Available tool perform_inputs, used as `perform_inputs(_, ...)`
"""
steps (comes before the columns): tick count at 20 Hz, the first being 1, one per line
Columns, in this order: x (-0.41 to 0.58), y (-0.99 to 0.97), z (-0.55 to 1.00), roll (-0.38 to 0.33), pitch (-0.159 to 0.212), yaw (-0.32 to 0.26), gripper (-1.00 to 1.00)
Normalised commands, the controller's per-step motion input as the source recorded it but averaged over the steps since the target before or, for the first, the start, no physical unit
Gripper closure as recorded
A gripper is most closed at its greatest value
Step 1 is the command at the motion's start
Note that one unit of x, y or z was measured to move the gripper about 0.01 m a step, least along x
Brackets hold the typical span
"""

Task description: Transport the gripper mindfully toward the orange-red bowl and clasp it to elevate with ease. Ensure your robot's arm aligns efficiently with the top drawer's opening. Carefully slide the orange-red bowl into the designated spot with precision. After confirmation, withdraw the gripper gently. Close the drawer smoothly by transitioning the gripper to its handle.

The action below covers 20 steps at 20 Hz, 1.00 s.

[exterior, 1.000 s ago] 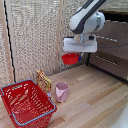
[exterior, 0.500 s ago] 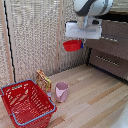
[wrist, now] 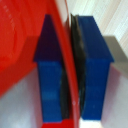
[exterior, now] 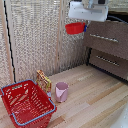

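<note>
The gripper (exterior: 76,23) is clamped on the orange-red bowl (exterior: 75,28). In the wrist view its two blue fingers (wrist: 50,70) are nearly together, with only the thin red rim of the bowl between the pads. The bowl hangs just below the white hand, high above the floor, and nothing can be seen inside it.

What the next move turns on is where the top drawer (exterior: 107,40) lies. It is beside the bowl, toward the exterior view's right, with its front a little below the gripper. Its handle (exterior: 104,38) runs as a long horizontal bar across that front. From this angle I cannot tell whether the drawer is pulled out, so its opening cannot be placed.

Well below the gripper stand a red wire basket (exterior: 15,92) that looks empty, a pink cup (exterior: 61,91) and a small yellow packet (exterior: 43,80).
</note>
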Motion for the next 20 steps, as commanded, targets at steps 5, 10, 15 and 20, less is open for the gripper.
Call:
perform_inputs(5,0.233,-0.27,0.93,-0.044,0.03,-0.081,1.0)
perform_inputs(10,0.126,-0.52,0.77,-0.002,0.021,-0.084,1.0)
perform_inputs(15,0.0,-0.82,0.48,0.071,0.002,-0.078,1.0)
perform_inputs(20,-0.001,-0.86,0.49,0.082,0.024,-0.062,1.0)
